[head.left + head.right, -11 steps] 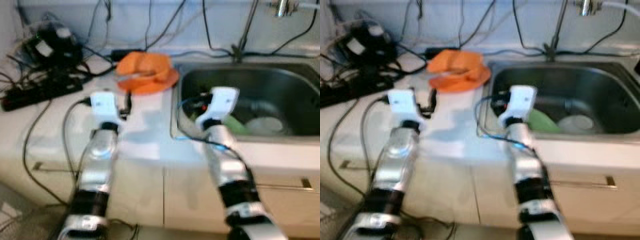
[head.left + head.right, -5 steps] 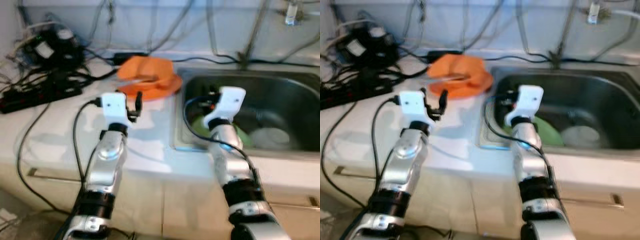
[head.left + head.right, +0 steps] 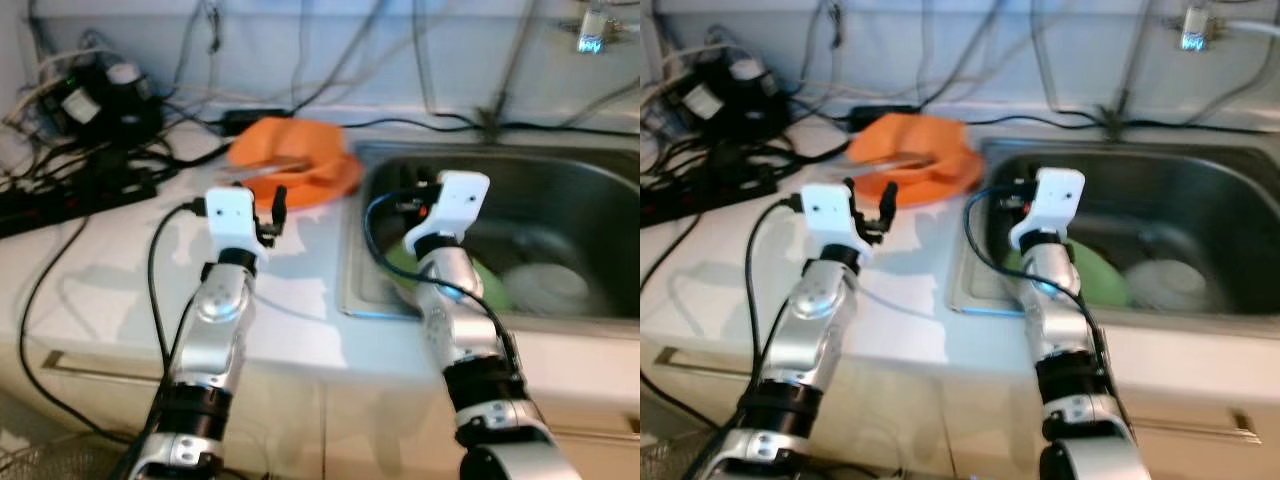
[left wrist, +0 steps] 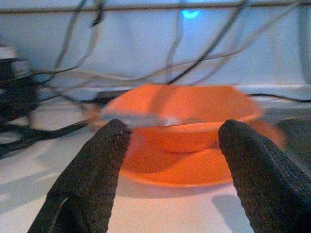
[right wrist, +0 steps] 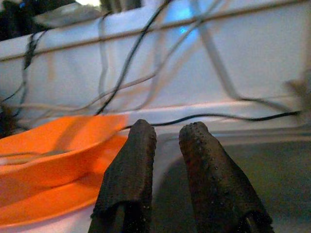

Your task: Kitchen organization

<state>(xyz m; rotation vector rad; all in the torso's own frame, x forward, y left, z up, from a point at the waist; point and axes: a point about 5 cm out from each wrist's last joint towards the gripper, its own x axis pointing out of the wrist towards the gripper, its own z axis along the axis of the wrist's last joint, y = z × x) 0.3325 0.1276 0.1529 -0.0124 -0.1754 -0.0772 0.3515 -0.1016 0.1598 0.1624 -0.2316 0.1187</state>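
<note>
While the left claw point(image 4: 170, 160) gapes before the orange bowl point(image 4: 180, 104), the empty right claw point(image 5: 165, 141) hangs nearly closed over the sink point(image 3: 560, 200).

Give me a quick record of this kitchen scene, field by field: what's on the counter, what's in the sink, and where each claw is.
counter: orange dishes stacked beside the sink, tangle of black cables at the robot's left
sink: steel basin holding a green plate and a white dish
left claw: open, over the counter, aimed at the orange dishes
right claw: fingers close together, holding nothing, at the sink's near left edge
</note>
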